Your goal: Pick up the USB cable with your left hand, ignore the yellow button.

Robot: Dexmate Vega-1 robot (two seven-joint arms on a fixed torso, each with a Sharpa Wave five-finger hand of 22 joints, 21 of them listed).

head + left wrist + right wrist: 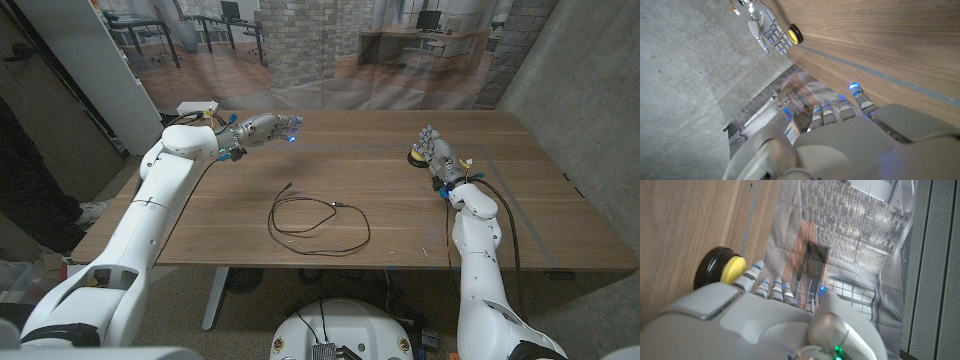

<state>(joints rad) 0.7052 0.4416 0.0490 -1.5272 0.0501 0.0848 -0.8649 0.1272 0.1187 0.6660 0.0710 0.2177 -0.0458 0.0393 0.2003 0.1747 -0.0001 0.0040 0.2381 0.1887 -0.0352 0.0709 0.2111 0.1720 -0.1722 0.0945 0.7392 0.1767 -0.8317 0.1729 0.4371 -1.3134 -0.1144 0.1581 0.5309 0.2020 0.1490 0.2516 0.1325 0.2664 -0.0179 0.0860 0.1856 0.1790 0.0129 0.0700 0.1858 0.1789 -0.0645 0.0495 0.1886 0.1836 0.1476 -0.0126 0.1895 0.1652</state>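
My left hand hovers empty, fingers apart, beyond the looped USB cable on the bench.

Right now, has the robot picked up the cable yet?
Not yet. Nothing looks done: the black cable lies looped on the table, untouched. The left robot hand is up over the far side, holding nothing. The right robot hand sits next to the yellow button. Reaching, gripping and lifting are all left.
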